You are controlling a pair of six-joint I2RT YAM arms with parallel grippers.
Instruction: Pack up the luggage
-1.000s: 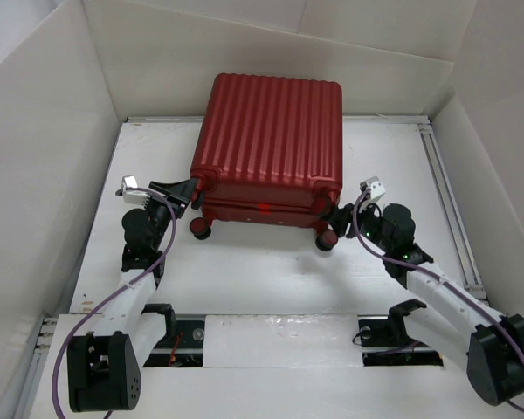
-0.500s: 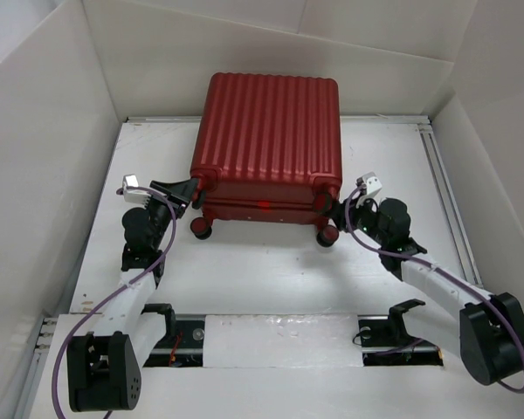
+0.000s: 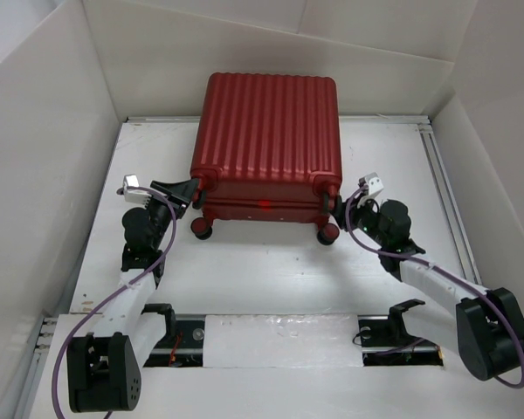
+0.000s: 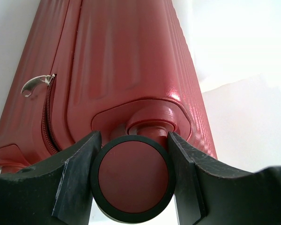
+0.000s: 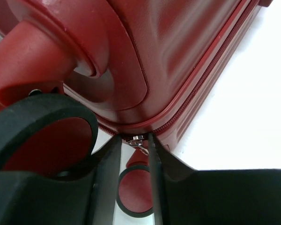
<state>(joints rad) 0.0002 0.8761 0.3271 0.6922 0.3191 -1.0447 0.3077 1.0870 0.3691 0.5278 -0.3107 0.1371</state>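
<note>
The dark-red ribbed luggage (image 3: 271, 131) lies closed at the back of the table, its wheels toward me. My left gripper (image 3: 192, 194) is at its near left corner. In the left wrist view the gripper (image 4: 133, 140) is shut on a black-rimmed wheel (image 4: 133, 177), with both fingers against the rim. A silver zip pull (image 4: 35, 84) hangs on the luggage's side seam there. My right gripper (image 3: 339, 208) is at the near right corner. In the right wrist view the gripper (image 5: 135, 152) stands narrowly open, with a small metal zip pull (image 5: 136, 139) in the gap. Another wheel (image 5: 42, 140) sits just left of it.
White walls enclose the table on three sides. A metal rail (image 3: 445, 192) runs along the right edge. A white strip with brackets (image 3: 279, 336) crosses the front between the arm bases. A lower wheel (image 5: 133, 190) shows below the right fingers.
My right gripper has stayed at the luggage's near right corner and its jaws have narrowed around the zip pull. The left arm has not moved.
</note>
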